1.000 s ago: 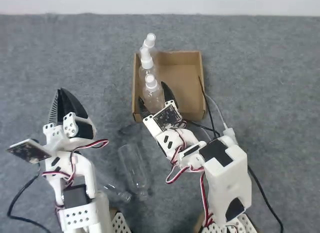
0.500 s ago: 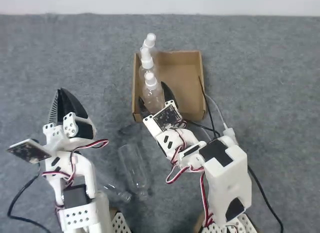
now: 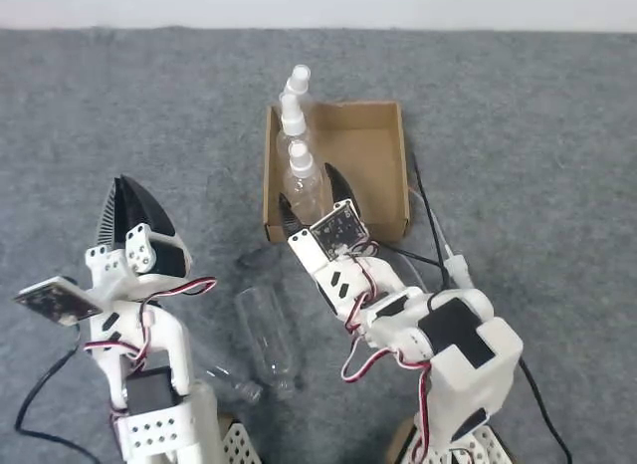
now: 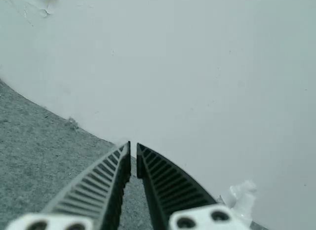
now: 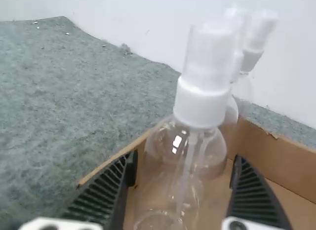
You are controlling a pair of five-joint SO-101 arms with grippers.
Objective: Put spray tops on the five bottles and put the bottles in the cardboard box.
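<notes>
Clear spray bottle upright in cardboard box; right gripper spread astride it, holding nothing. Risk: retreating jaw topples it.

I work on a grey, felt-like carpet that covers the table from three o'clock round to nine, its nap coarse and mottled. At twelve o'clock it ends in a straight line against a plain pale wall. From my left wrist, that wall shows a small chipped scuff, and a bit of fluff sits at the seam where carpet meets wall. The light is soft and even, the shadows faint.
</notes>
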